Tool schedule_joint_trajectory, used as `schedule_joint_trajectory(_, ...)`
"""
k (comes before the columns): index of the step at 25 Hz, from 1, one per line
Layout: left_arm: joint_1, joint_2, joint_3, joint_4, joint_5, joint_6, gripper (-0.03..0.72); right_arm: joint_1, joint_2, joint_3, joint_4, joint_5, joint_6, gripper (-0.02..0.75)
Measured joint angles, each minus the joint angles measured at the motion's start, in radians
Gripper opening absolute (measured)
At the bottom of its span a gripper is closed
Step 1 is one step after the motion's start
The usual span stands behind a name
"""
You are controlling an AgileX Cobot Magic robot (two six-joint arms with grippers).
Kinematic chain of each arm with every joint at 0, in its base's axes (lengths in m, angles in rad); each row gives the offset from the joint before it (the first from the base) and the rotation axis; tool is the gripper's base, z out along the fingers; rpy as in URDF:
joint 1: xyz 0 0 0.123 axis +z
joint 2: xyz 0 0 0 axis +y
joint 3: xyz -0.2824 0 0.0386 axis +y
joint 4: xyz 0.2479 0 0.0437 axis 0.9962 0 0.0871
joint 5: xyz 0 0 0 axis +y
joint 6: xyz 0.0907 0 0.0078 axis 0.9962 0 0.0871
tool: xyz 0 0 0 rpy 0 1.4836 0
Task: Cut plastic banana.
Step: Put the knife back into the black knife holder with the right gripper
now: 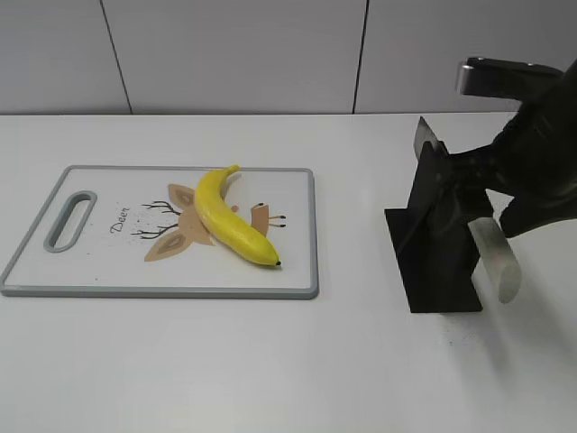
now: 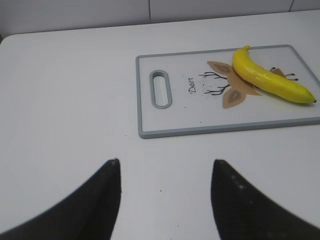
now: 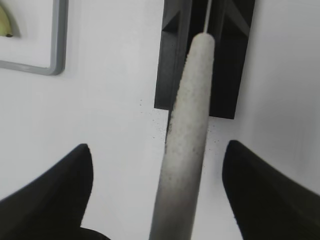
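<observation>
A yellow plastic banana (image 1: 230, 215) lies on a white cutting board (image 1: 108, 266) with a deer drawing; both show in the left wrist view, banana (image 2: 267, 77) and board (image 2: 200, 120). A knife with a pale grey handle (image 1: 498, 257) rests in a black stand (image 1: 433, 244). In the right wrist view the handle (image 3: 187, 135) runs between the fingers of my right gripper (image 3: 157, 155), which is open and not touching it. My left gripper (image 2: 165, 167) is open and empty above bare table, in front of the board.
The table is white with a pale panelled wall behind. The board's corner (image 3: 52, 55) shows left of the black stand (image 3: 220, 55) in the right wrist view. The right arm (image 1: 532, 153) hangs over the stand.
</observation>
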Motion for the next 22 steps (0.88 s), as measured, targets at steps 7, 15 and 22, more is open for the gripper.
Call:
schedule_joint_trajectory(7, 0.000, 0.000, 0.000, 0.001, 0.000, 0.000, 0.547, 0.000, -0.222, 0.059, 0.028, 0.088, -0.124, 0.617)
schedule_joint_trajectory(15, 0.000, 0.000, 0.000, 0.001, 0.000, 0.000, 0.547, 0.000, -0.668, 0.326, 0.038, 0.067, -0.265, 0.561)
schedule_joint_trajectory(22, 0.000, 0.000, 0.000, 0.001, 0.000, 0.001, 0.547, 0.000, -1.064, 0.527, 0.038, 0.009, -0.332, 0.560)
